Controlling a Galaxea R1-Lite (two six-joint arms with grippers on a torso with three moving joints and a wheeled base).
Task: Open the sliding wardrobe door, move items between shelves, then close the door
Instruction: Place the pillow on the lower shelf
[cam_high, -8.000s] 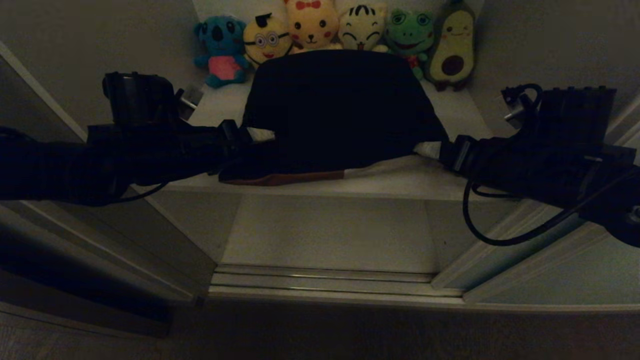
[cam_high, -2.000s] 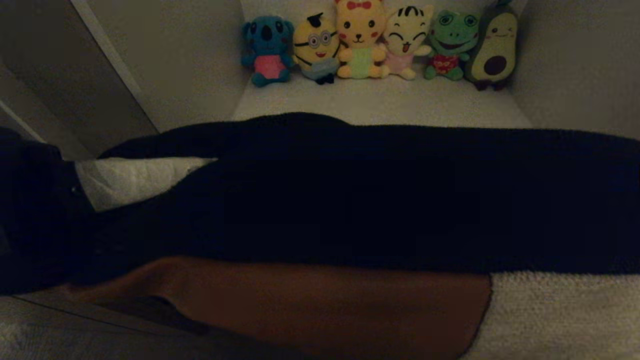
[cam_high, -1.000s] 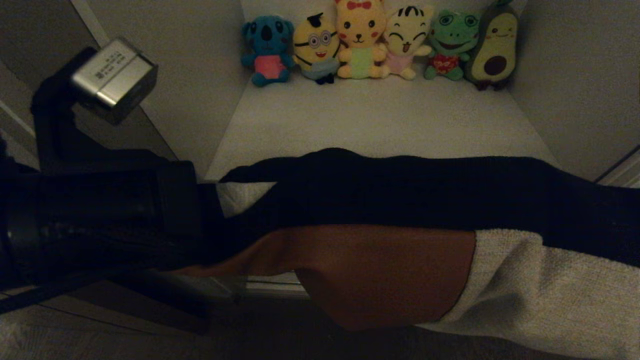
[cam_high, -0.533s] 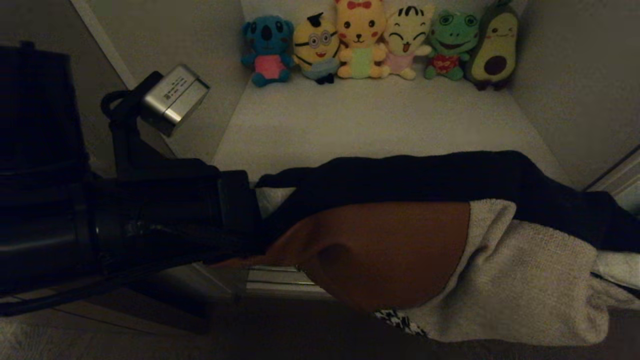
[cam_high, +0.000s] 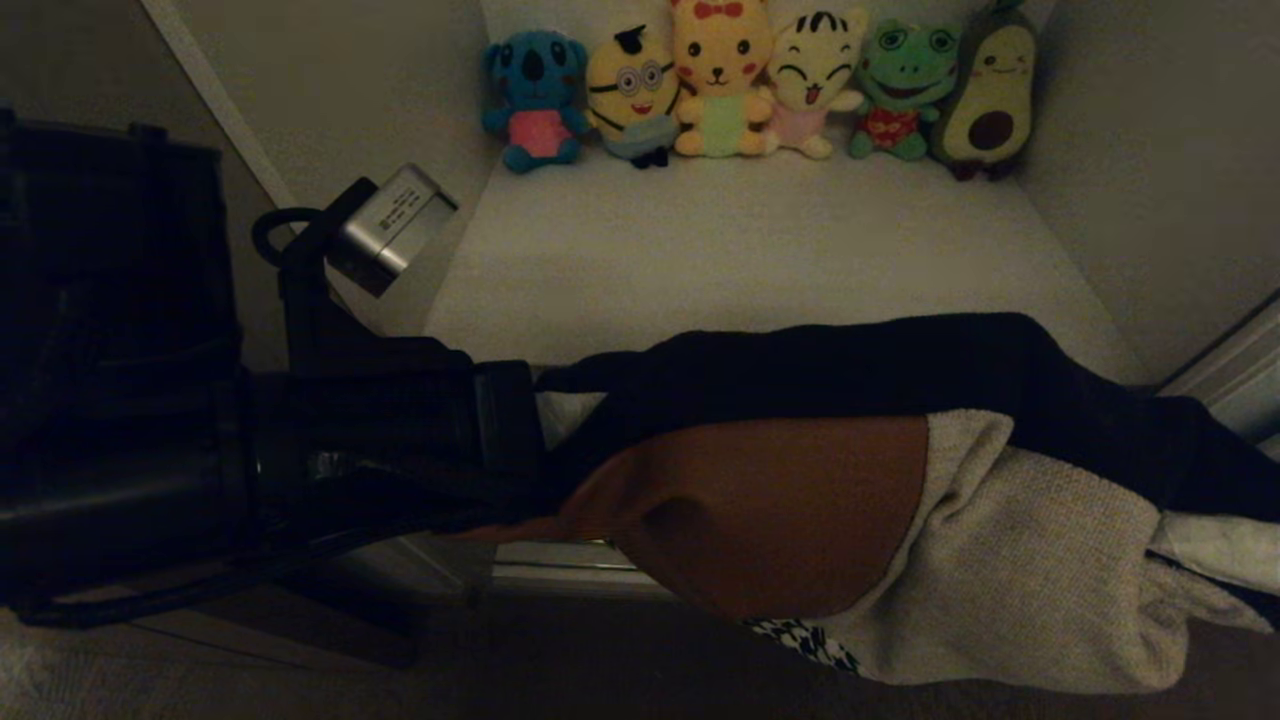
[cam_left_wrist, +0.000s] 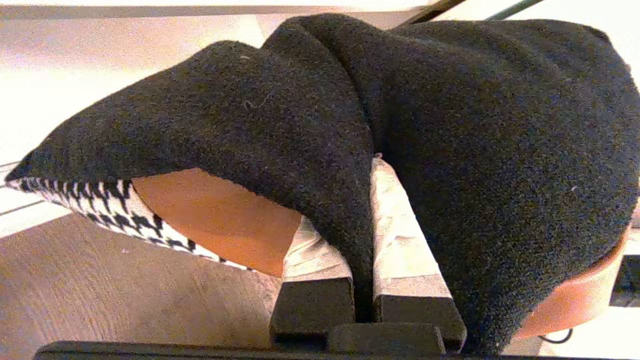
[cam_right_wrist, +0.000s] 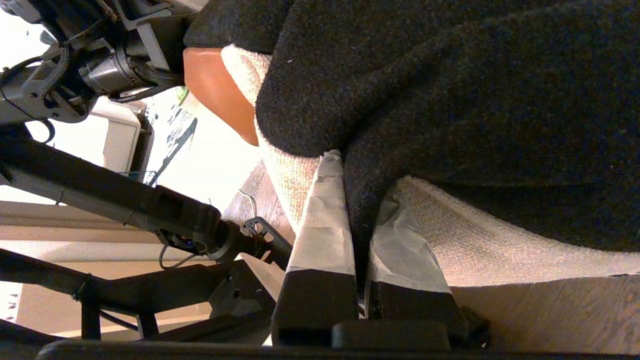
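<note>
While both tools stay clamped, left tool (cam_left_wrist: 363, 280) and right tool (cam_right_wrist: 361, 250), on the black-backed patchwork cushion, you should lower level so the rust-brown panel (cam_high: 760, 510) doesn't slip.

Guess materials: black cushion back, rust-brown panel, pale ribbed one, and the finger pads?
Black cushion back: fuzzy matte nap, probably fleece or wool felt. Rust-brown panel: smooth with a faint sheen, maybe faux leather or a tight weave. Pale knit: coarse ribbed texture, a chunky yarn. Finger pads: wrapped in wrinkled grey tape, apparently cloth.

Dim light; wood floor (cam_left_wrist: 75, 280); plush toys (cam_high: 760, 90) along back wall.
</note>
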